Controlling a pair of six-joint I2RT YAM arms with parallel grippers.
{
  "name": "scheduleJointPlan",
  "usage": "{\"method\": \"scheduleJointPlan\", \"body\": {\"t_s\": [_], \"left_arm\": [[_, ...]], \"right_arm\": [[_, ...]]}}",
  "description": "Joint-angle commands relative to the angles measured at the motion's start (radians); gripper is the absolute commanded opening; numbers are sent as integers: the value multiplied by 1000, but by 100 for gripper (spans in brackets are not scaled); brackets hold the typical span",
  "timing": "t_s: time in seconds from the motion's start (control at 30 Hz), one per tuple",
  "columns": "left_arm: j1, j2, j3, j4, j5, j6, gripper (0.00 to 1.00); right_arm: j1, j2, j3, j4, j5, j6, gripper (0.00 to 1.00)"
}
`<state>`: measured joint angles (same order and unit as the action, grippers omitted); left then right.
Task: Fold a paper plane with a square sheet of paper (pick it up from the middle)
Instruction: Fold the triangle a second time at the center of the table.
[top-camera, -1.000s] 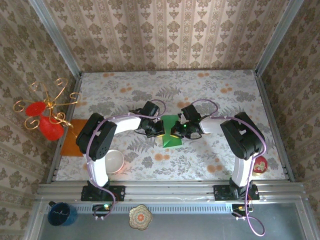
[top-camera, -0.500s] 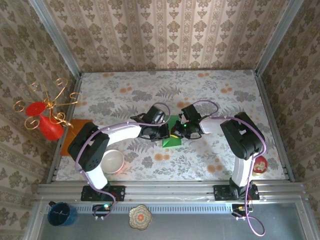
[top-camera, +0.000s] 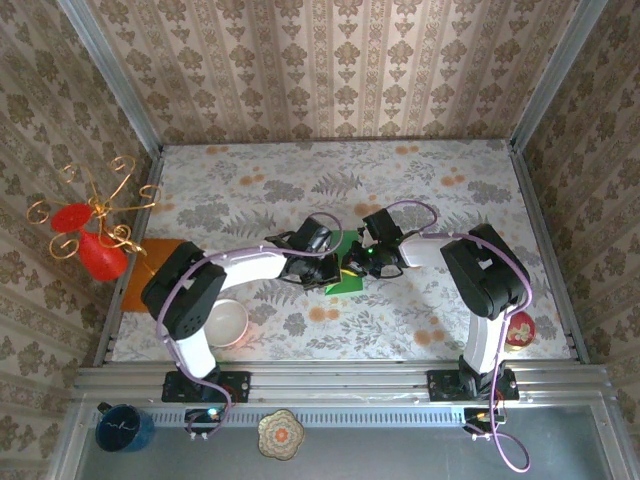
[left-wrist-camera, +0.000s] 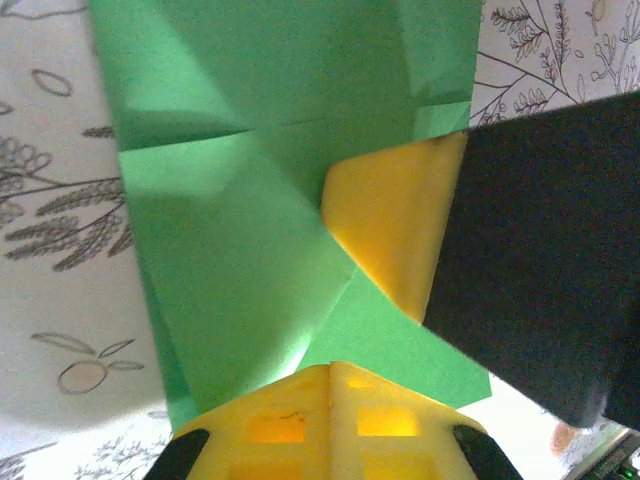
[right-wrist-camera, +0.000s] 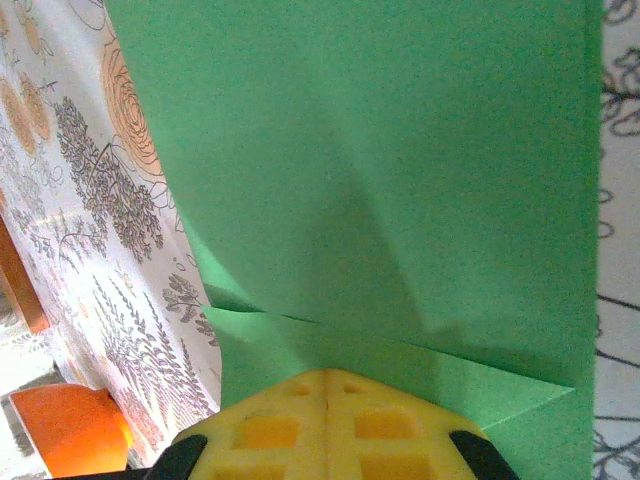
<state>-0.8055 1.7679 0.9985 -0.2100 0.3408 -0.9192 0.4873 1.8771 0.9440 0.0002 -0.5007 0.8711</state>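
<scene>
The square sheet of paper is bright green and lies partly folded in the middle of the table, with creases and diagonal flaps showing. No finished paper plane is visible. My left gripper is shut, its yellow tips down on the paper's left part. My right gripper is also shut, its tips resting on the green sheet from the right. In the left wrist view the right gripper's yellow finger lies on the paper close ahead. The two wrists hide most of the sheet from above.
An orange sheet lies at the table's left edge. A white bowl sits by the left arm's base. A gold wire stand with red ornaments is at far left. A red object sits near the right arm's base.
My left gripper has moved right onto the green paper, covering more of it and closing up to the right gripper. The right arm has stayed put.
</scene>
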Motion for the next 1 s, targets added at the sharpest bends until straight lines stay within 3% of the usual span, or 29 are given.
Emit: {"method": "scheduleJointPlan", "body": {"t_s": [0.0, 0.97], "left_arm": [[-9, 30, 35, -41, 12, 29, 2], [11, 52, 12, -140, -34, 63, 0]], "right_arm": [[-8, 69, -45, -95, 85, 18, 0], [-21, 83, -45, -118, 92, 14, 0]]}}
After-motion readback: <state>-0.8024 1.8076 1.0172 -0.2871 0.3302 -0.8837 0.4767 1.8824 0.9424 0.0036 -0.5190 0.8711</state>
